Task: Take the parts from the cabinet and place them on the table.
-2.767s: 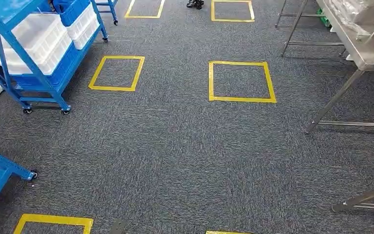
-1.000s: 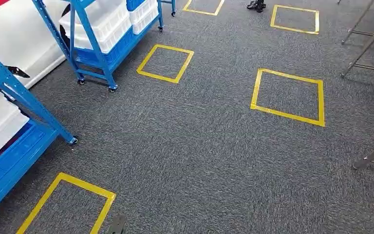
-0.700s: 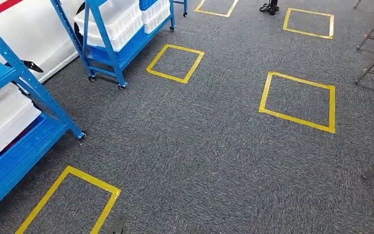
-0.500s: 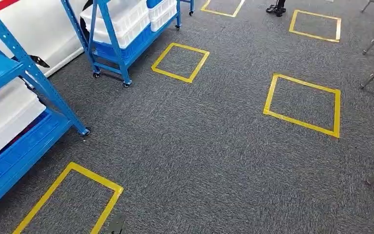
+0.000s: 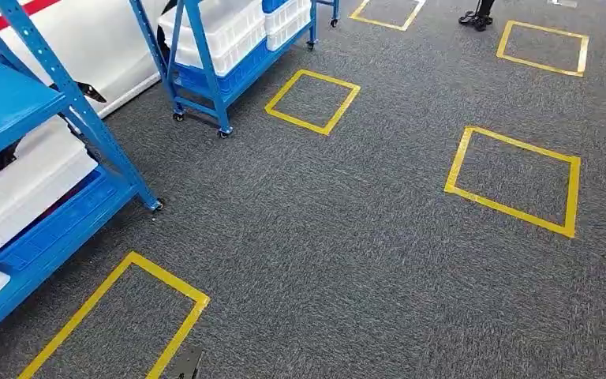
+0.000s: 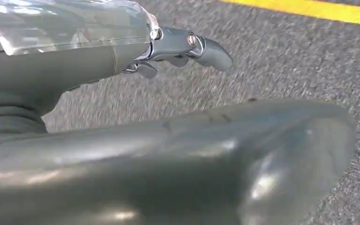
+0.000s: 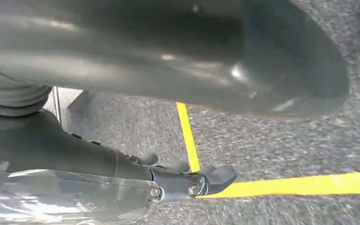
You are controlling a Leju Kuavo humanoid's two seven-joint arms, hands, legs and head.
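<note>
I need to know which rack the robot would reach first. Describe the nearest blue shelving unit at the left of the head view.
The nearest blue rack is painted metal with perforated slanted uprights, cut off by the picture's left edge. A flat blue shelf sits high; below it a white bin rests on a blue tray. A small caster at its front leg stands on the grey carpet, just beyond a yellow taped square.

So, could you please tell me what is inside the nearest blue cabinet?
The nearest blue cabinet holds white bins on a lower shelf; their contents are hidden.
</note>
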